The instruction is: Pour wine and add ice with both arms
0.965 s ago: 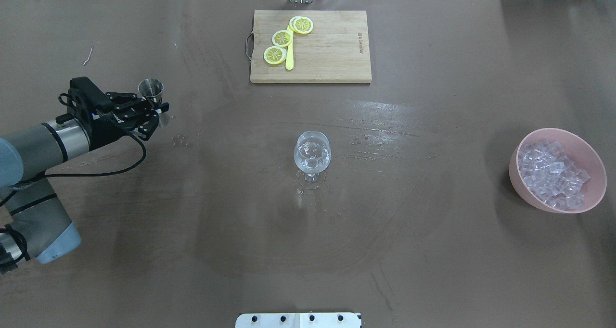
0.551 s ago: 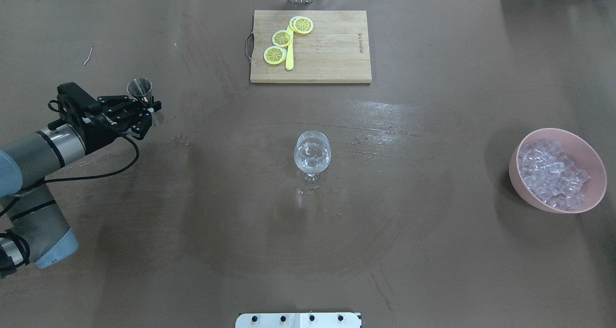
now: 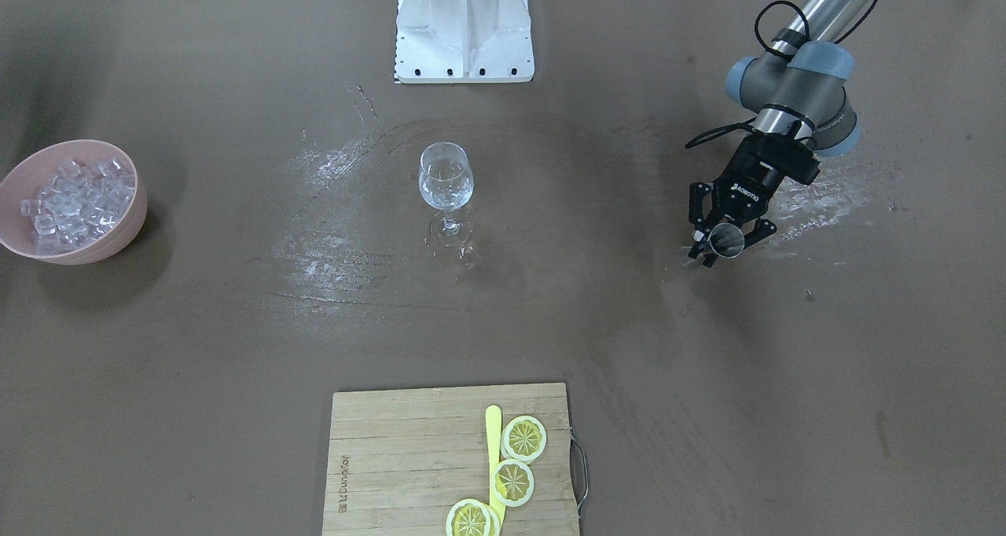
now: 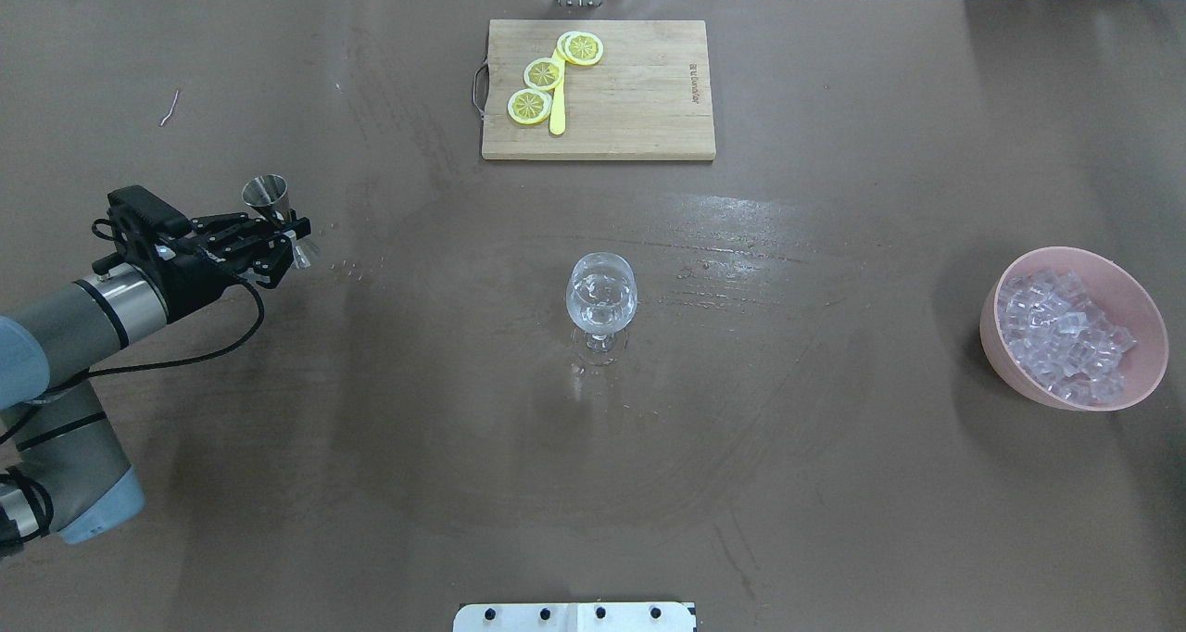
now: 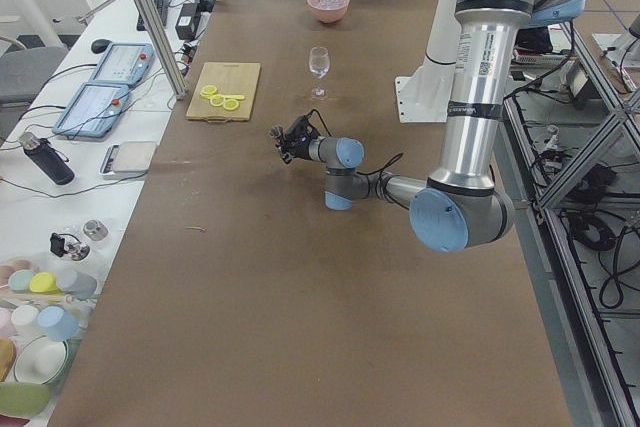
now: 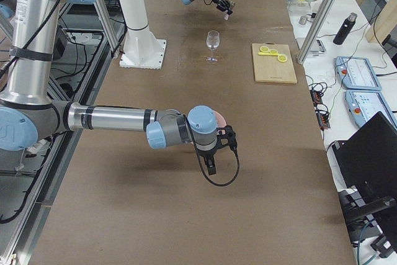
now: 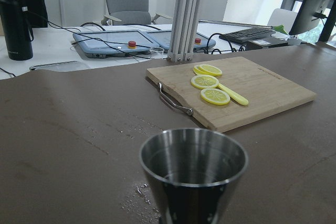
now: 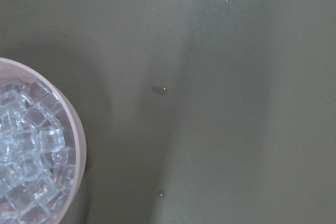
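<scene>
Pinching a small hourglass-shaped steel measuring cup (image 4: 267,195) at its waist with the black two-finger left gripper (image 4: 285,229), fingers pressing on the metal from both sides. Holding it upright, mouth up, near the left end of the brown table (image 4: 371,484), well apart from everything else. Not touching the table but hanging clear above it.

Seeing the clear stemmed wine glass (image 4: 601,298) standing upright at the middle of the table, apparently holding a little clear, colourless wine (image 3: 446,194) low in its bowl; hardly visible, so only judging. Taking the pouring as probably done and the ice step as not yet begun.

Finding the small clear glassy ice cubes (image 4: 1066,335) lying heaped in a round pink bowl (image 4: 1005,359) near the right end of the table, well apart from the glass. Looking straight down from the right wrist camera, catching the bowl's rim and some cubes only at the lower left edge: so judging the right gripper (image 6: 209,164) as hanging just beside the bowl, not over the cubes. Showing only in a side view, but spread wide, not pressed together.

Judging the right arm as much the nearer one to the ice. Needing first to be shifting sideways over the cubes, then going down; afterwards carrying towards the robot's left, to the glass.
</scene>
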Available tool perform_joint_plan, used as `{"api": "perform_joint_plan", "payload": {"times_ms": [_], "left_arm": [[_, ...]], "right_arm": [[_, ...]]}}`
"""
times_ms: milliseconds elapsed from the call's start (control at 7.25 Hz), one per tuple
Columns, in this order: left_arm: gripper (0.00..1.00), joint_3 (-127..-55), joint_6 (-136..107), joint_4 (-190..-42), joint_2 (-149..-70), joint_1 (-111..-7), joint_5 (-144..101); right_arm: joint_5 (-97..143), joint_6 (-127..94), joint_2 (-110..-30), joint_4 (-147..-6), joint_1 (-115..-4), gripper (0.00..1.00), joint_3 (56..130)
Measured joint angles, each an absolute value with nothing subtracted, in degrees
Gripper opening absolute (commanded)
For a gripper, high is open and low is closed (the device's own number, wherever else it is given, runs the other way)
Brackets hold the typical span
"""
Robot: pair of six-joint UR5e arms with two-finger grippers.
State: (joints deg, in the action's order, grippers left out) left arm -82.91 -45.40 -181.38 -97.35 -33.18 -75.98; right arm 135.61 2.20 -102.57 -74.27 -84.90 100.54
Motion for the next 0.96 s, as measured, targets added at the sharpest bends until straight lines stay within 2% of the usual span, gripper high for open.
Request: {"api": "perform_joint_plan", "payload": {"times_ms": [414, 965], "left_arm": [[0.00, -86.57, -46.53, -174.11, -97.30, -30.53, -69.40], [0.00, -87.03, -46.34, -165.94, -96.92, -28.21, -61.29]], "right_arm": [[135.62, 2.20, -102.57, -74.27, -84.90, 1.00, 100.63], [135.61, 2.17, -102.57, -74.27, -84.90, 1.00, 100.82]]}}
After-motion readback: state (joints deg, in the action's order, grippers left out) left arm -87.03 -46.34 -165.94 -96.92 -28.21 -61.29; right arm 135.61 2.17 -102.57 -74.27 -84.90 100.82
